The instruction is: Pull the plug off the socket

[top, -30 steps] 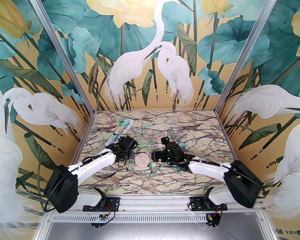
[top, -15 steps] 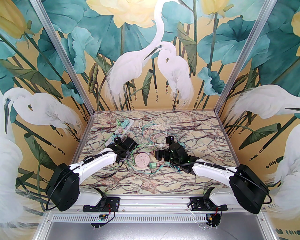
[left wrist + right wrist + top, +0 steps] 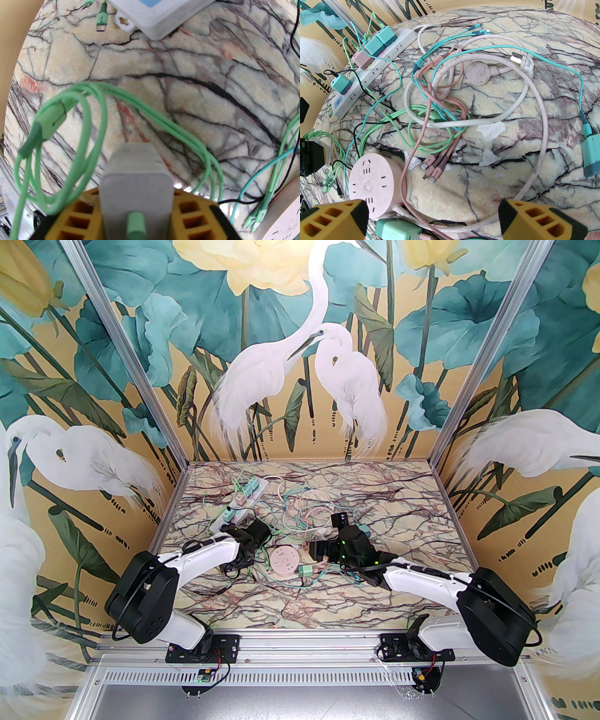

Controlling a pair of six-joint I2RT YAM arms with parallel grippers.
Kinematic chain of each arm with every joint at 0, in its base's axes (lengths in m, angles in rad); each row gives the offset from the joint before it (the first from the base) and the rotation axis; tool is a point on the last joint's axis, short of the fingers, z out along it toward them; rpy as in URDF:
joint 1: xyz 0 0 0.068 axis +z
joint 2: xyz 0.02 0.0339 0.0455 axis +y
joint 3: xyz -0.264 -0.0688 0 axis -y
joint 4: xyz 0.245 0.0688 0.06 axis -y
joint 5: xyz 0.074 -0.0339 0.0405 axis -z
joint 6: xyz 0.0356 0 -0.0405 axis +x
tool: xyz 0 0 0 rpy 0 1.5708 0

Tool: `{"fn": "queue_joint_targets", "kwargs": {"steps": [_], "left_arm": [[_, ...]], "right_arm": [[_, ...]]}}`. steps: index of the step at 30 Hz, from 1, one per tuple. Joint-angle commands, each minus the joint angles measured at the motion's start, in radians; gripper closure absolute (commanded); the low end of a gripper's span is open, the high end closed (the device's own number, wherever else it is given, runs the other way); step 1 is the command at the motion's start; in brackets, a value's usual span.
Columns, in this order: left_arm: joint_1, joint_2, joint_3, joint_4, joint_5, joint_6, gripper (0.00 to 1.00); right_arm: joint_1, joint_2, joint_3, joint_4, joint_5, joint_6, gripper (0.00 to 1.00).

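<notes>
Grey plug (image 3: 136, 168) out of the socket, pinched between the yellow pads (image 3: 189, 208) of the left gripper (image 3: 137, 194), both flanks flush against them, with a green connector (image 3: 134, 225) stuck in its near face. From the right wrist, seen as a white block (image 3: 323, 150) in the black and yellow gripper, low over the marble worktop (image 3: 211, 58). Looping away to the left across the marble, a green cable (image 3: 93, 131). Beyond the plug and apart from it, the corner of the white power strip (image 3: 159, 14), lying diagonally toward the far left of the worktop in the top view (image 3: 248, 502). On that strip, two teal adapters (image 3: 379, 39) side by side at the far end, a pink adapter (image 3: 362, 58) next to them, and another teal adapter (image 3: 341, 84) nearer its near end. Between the two arms, a round pink socket (image 3: 284, 561), with a pale green adapter (image 3: 305, 571) just beside it. Past the round socket, a tangle of pink, teal, green and white cables (image 3: 440, 110). Right gripper (image 3: 431, 206) wide open, nothing between its fingers, hovering above the near edge of the tangle, right of the round socket in the top view (image 3: 328, 535). Just beyond it to the right, a lone teal adapter (image 3: 590, 154) flat on the marble.
</notes>
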Motion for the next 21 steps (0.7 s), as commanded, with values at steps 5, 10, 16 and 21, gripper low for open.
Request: {"fn": "queue_joint_targets", "kwargs": {"steps": [5, 10, 16, 21], "left_arm": [[0.002, -0.067, 0.03, 0.043, 0.136, 0.014, 0.36], [0.002, -0.216, 0.057, 0.088, 0.197, 0.04, 0.22], [0.004, -0.409, 0.103, 0.12, 0.143, 0.087, 0.01], [0.003, -0.456, 0.13, 0.16, 0.074, 0.136, 0.0]], "right_arm": [[-0.002, 0.011, -0.001, 0.018, 0.02, -0.002, 0.01], [-0.002, -0.007, -0.021, 0.047, 0.024, -0.014, 0.01], [-0.002, -0.05, -0.026, 0.085, 0.024, -0.026, 0.01], [-0.002, -0.106, 0.061, 0.068, 0.032, -0.076, 0.01]]}}
